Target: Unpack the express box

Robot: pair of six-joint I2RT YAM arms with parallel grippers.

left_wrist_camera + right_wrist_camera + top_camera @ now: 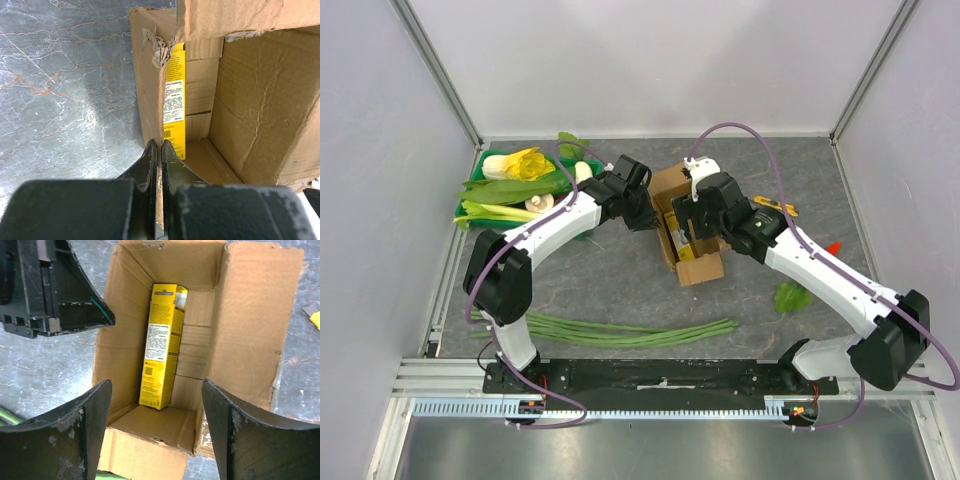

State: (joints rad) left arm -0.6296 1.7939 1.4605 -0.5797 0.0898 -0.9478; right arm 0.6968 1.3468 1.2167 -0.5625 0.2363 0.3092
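Observation:
The express box is a small brown cardboard box standing open at mid-table with its flaps spread. A slim yellow carton lies inside against its left wall, and it also shows in the left wrist view. My left gripper is shut on the top edge of the box's left wall, with cardboard pinched between the fingers. My right gripper hangs open and empty above the box's opening. It sits over the middle of the box in the top view.
A green tray of leafy vegetables stands at the back left. Long green beans lie across the front. A green leaf and a small red item lie at the right. A yellow tool lies behind the right arm.

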